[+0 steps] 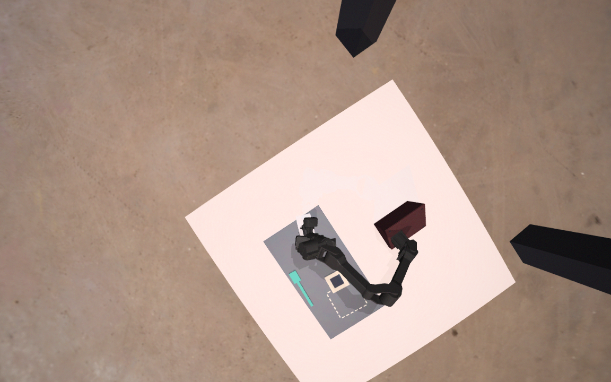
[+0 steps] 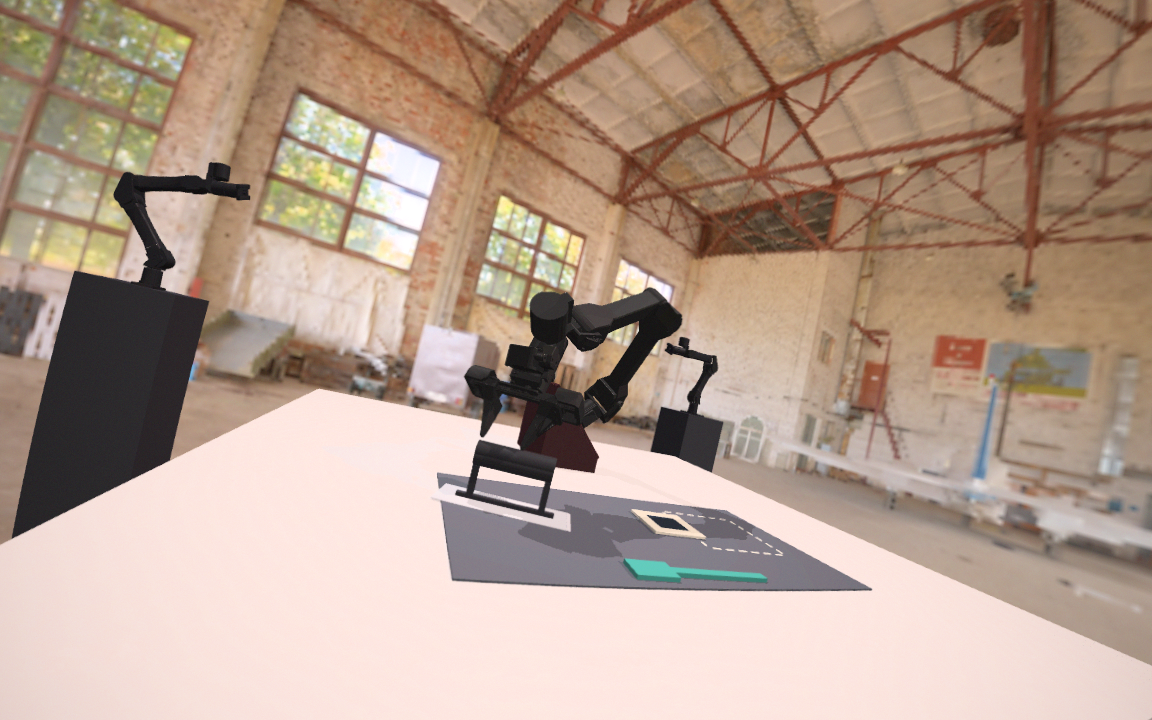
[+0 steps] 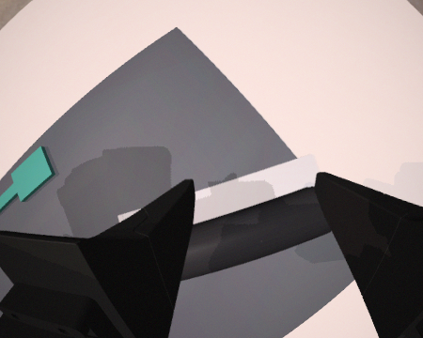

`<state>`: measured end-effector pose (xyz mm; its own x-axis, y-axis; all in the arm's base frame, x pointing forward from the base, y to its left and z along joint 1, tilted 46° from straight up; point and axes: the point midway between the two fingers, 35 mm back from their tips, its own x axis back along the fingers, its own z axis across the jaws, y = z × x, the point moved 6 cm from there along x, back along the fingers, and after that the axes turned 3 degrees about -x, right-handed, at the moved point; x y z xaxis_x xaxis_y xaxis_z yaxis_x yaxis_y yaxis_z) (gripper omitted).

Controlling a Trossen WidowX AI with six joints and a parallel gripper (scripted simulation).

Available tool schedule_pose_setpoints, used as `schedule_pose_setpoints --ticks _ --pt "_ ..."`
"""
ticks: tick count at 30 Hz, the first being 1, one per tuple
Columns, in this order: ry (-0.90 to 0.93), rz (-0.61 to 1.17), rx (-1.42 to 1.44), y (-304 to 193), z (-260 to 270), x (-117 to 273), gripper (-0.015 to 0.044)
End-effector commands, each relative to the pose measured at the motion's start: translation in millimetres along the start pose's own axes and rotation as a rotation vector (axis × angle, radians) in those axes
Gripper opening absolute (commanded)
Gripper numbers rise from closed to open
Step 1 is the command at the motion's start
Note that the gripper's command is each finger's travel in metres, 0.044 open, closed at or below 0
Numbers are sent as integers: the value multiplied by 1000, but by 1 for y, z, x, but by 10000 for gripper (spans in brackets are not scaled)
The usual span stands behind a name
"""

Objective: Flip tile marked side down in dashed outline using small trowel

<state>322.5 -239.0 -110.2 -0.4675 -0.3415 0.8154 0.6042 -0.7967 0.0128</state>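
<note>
The trowel, with a thin white blade and a raised black handle (image 2: 516, 459) (image 3: 258, 237), lies at one end of the grey mat (image 1: 279, 243) (image 2: 490, 564) (image 3: 141, 108), its blade slightly over the edge. My gripper (image 2: 508, 440) (image 3: 256, 184) is open and empty just above the handle. In the wrist view the handle runs from finger to finger, not across the gap. The cream tile (image 1: 337, 281) (image 2: 668, 523) lies flat, its dark marked side up, at a corner of the dashed outline (image 1: 341, 317) (image 2: 780, 554) and mostly outside it. In the overhead view my arm hides much of the trowel.
A teal flat-headed tool (image 1: 295, 277) (image 2: 652, 570) (image 3: 33, 175) lies along the mat's long edge, beside the tile. A dark red block (image 1: 404, 225) (image 2: 576, 452) stands under my arm's base on the white table (image 1: 364, 137). Two other arms on black pedestals stand off the table.
</note>
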Motion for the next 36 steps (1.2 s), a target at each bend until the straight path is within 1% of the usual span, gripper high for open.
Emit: schedule_pose_setpoints --ticks 1,6,9,16,36 --pt "29 -47 -142 -4 -1 3 300" --pt "68 -90 -292 -9 -2 4 300" --pt "67 -116 -384 -11 -7 13 300" --pt "113 -137 -547 -21 -7 12 300" --pt "349 -106 -1176 -70 0 13 300"
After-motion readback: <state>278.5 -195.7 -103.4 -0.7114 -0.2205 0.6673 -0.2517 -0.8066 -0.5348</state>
